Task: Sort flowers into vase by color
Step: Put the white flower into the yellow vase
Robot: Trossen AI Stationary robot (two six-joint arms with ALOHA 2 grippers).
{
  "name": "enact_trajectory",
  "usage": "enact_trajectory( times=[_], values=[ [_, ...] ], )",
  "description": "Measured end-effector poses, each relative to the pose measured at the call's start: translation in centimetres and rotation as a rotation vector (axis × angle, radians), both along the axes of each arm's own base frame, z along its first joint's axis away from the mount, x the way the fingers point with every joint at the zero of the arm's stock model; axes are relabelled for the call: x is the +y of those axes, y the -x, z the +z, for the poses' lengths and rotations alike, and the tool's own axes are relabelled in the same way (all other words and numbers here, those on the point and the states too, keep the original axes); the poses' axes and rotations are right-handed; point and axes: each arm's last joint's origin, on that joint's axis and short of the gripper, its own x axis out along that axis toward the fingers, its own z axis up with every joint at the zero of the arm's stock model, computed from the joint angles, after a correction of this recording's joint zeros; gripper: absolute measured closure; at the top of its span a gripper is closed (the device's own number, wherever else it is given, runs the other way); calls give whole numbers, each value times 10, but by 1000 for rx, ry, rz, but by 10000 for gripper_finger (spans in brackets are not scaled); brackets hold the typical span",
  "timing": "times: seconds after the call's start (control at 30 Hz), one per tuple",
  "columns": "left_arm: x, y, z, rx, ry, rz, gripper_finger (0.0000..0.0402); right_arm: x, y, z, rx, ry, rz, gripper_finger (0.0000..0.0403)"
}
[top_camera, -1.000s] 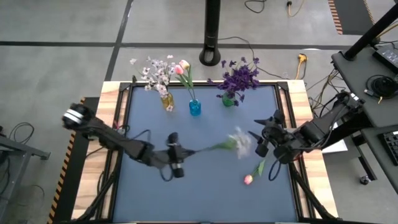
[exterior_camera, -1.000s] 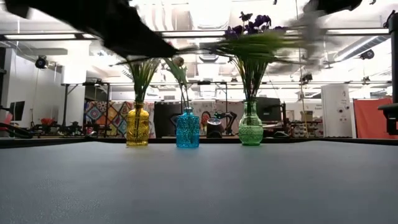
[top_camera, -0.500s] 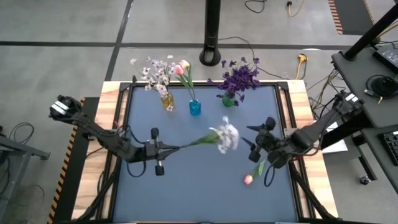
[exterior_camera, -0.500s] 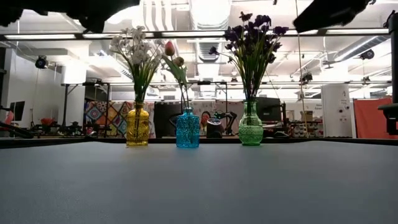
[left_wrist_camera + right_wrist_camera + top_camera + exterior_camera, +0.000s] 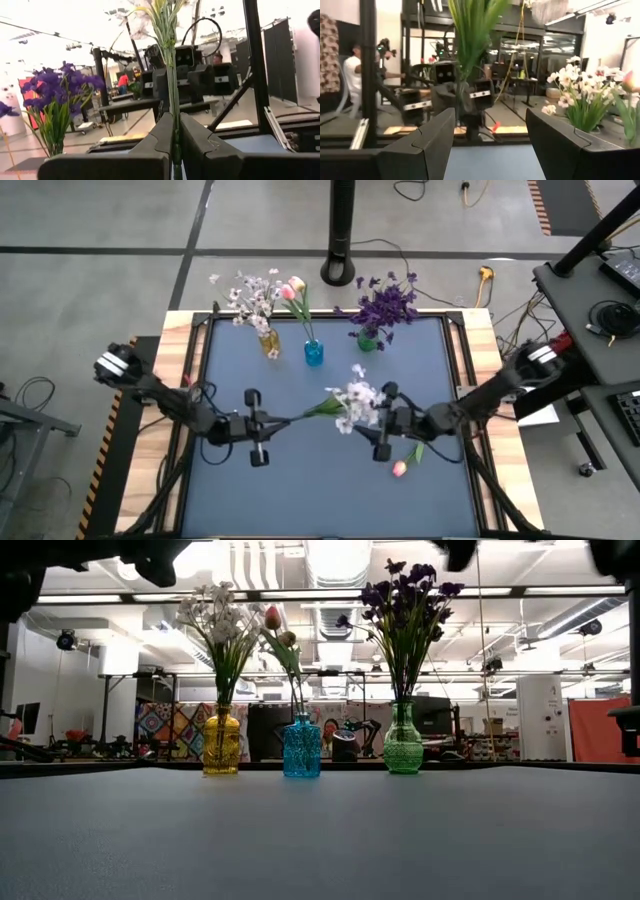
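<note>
High view caught a mid-air handover: the left pincer (image 5: 262, 422) was clamped on the green stem of a white-lavender small-blossom sprig (image 5: 355, 402), held level above the dark blue tabletop (image 5: 300, 490), while the right pincer (image 5: 383, 422), fingers spread wide, faced the blossom end just beside it.

Judging by this, the sprig belonged with the matching pale blooms in the yellow glass vase (image 5: 270, 343); the next move called for the right pincer either to close on the stem or to back away. A pink tulip bud (image 5: 400, 468) lay on the tabletop awaiting sorting. The left wrist view showed the stem (image 5: 173, 107) pinched between shut fingers; the low view showed the yellow, blue (image 5: 301, 748) and green (image 5: 403, 743) vases upright in a row.
</note>
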Motion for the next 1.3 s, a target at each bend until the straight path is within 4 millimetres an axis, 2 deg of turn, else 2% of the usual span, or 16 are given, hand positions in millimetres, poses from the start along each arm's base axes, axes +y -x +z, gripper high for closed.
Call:
enact_trajectory(
  times=[0.23, 0.47, 0.67, 1.07, 1.17, 1.3],
  values=[
    [-6, -15, -9, -23, -7, 29, 400, -2, -52, -2, -2, 50, -13, 165],
    [-9, -24, -17, 0, -1, 56, 400, -1, -80, 4, -35, 95, 3, 173],
    [-9, -25, -17, -3, 10, 62, 400, -1, -85, 11, -60, 103, 19, 217],
    [-6, -25, -17, 10, 30, 123, 400, -1, -84, 11, -47, 94, 24, 368],
    [-5, -25, -17, 19, 56, 179, 392, -1, -84, 10, -37, 97, 23, 384],
    [-3, -25, -18, 28, 79, 226, 361, -2, -84, 9, -19, 102, 21, 380]
  ],
)
